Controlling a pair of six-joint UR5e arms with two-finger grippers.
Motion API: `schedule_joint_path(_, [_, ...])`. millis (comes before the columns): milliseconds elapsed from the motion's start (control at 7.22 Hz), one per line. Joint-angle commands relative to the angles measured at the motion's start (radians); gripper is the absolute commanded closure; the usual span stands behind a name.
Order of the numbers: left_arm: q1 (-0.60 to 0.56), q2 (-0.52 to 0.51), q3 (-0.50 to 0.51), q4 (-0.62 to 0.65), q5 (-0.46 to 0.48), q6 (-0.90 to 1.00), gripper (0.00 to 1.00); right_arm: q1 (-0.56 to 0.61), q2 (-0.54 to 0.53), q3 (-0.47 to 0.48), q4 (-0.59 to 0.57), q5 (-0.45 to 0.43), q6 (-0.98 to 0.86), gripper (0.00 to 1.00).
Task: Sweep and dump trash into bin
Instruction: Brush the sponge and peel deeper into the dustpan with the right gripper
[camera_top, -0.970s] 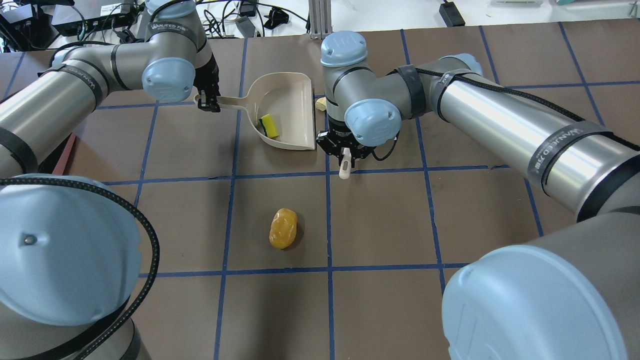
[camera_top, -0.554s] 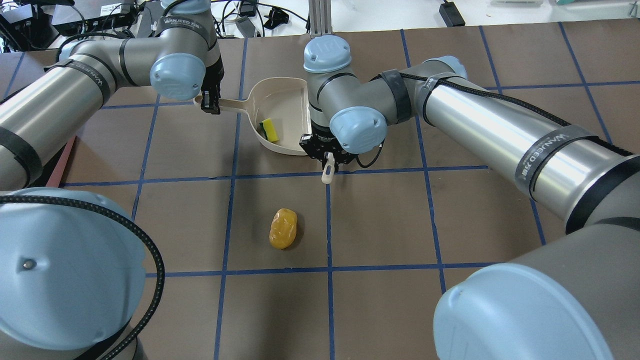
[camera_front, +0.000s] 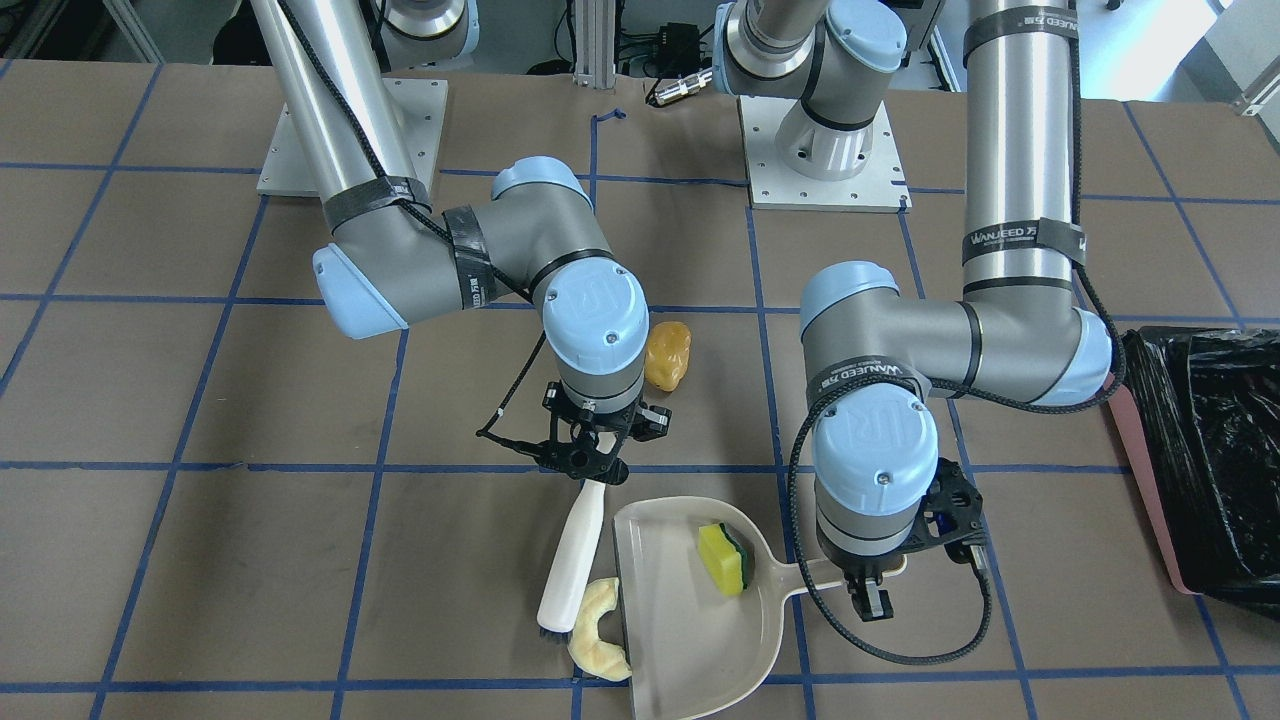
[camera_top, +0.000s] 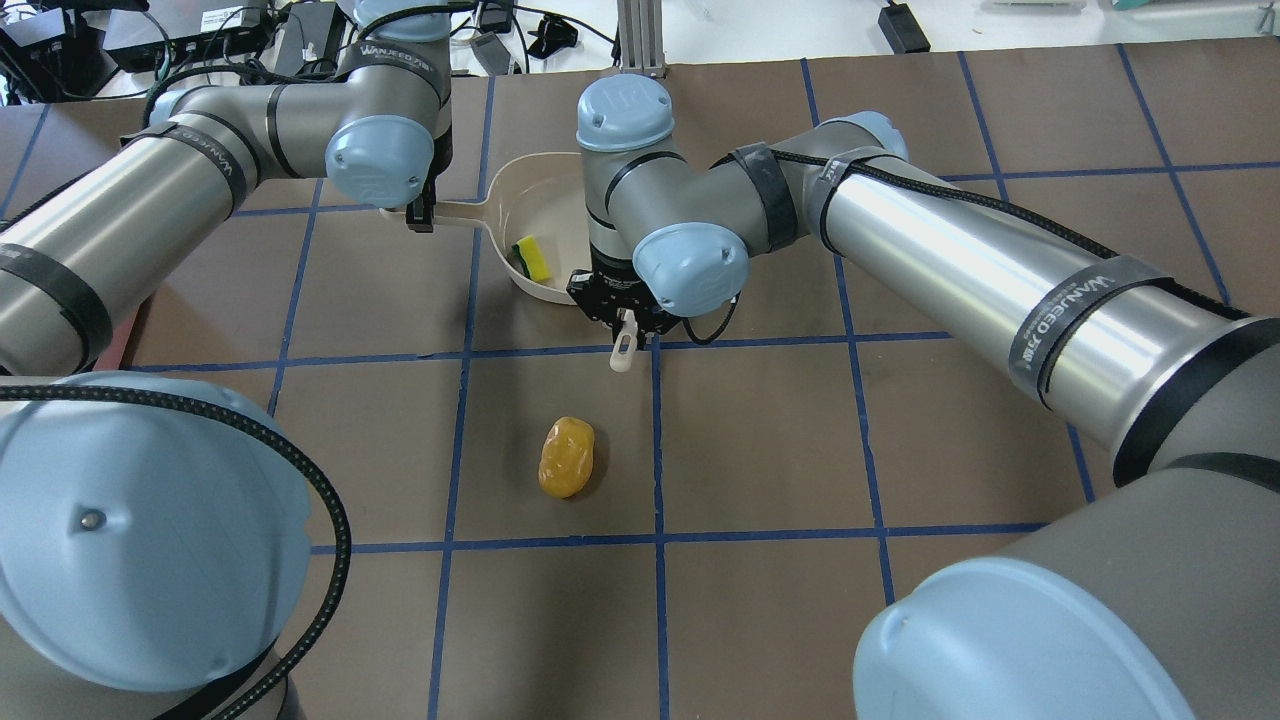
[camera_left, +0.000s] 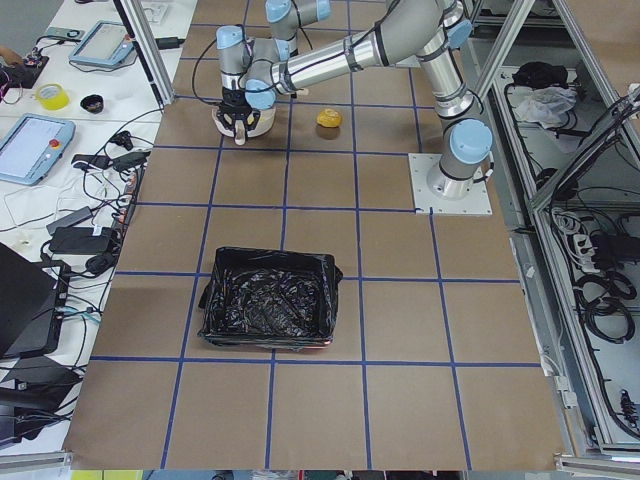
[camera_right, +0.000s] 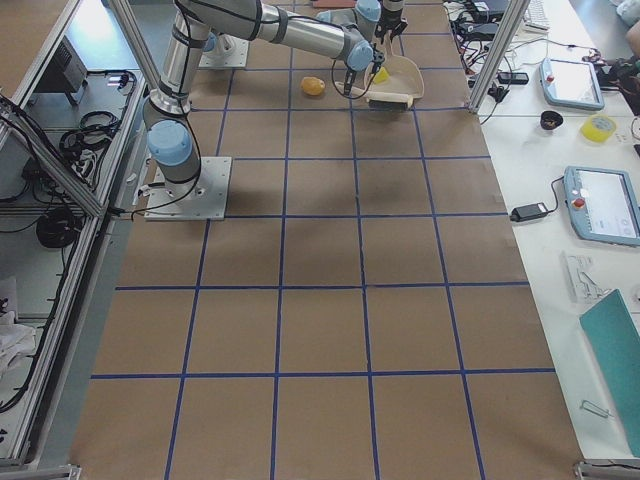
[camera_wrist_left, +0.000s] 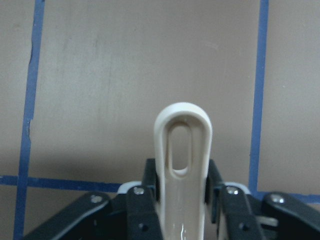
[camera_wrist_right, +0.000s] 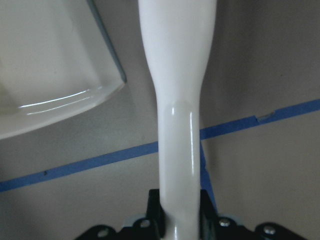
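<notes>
My left gripper (camera_front: 868, 592) is shut on the handle of the beige dustpan (camera_front: 680, 640), as the left wrist view shows close up at the handle (camera_wrist_left: 182, 165). A green-and-yellow sponge chunk (camera_front: 722, 557) lies inside the pan. My right gripper (camera_front: 592, 468) is shut on the white brush (camera_front: 572, 560), whose bristles stand next to the pale cream slice (camera_front: 600, 640) at the pan's open edge. The orange-yellow lump (camera_top: 566, 457) lies apart on the brown table. The black-lined bin (camera_front: 1210, 460) stands far off beyond my left arm.
The tabletop is brown with a blue tape grid (camera_top: 657, 440). Both arm bases (camera_front: 820, 150) are bolted at the robot's side. In the exterior left view the bin (camera_left: 270, 312) sits about two grid squares from the dustpan. Cables and devices lie beyond the table's far edge.
My right arm has carried the brush leftward toward the dustpan's open edge, and the cream slice is now hidden under it in the overhead view. The left arm and pan shifted slightly.
</notes>
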Motion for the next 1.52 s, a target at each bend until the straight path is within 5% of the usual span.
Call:
schedule_joint_path(0, [-0.031, -0.002, 0.001, 0.025, -0.009, -0.013, 1.0, 0.014, 0.004, -0.01, -0.001, 0.047, 0.017, 1.0])
schedule_joint_path(277, [-0.044, -0.002, -0.001, 0.062, -0.036, -0.011, 1.0, 0.016, -0.001, -0.017, 0.006, 0.035, -0.003, 1.0])
schedule_joint_path(693, [-0.043, 0.001, -0.004, 0.062, -0.029, -0.005, 1.0, -0.044, -0.091, -0.062, 0.155, -0.124, -0.182, 1.0])
schedule_joint_path(1385, [-0.043, -0.003, -0.001, 0.063, -0.022, -0.011, 1.0, -0.09, 0.04, -0.067, 0.198, -0.112, -0.366, 1.0])
